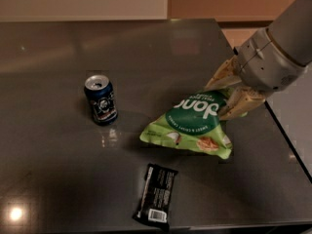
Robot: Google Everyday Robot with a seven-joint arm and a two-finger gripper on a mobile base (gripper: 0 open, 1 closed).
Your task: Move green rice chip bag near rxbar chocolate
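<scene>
The green rice chip bag (pixel 190 123) hangs tilted over the dark table (pixel 146 52), right of centre, its dark green round logo facing up. My gripper (pixel 225 97) comes in from the right and is opening at the bag's upper right edge, one pale finger (pixel 223 74) above it and one below. The rxbar chocolate (pixel 156 195), a flat black bar with a white label at its near end, lies near the front edge, just below the bag's lower left corner with a small gap between them.
A blue soda can (pixel 100 100) stands upright to the left of the bag. The table's right edge runs close behind my gripper, and its front edge lies just below the bar.
</scene>
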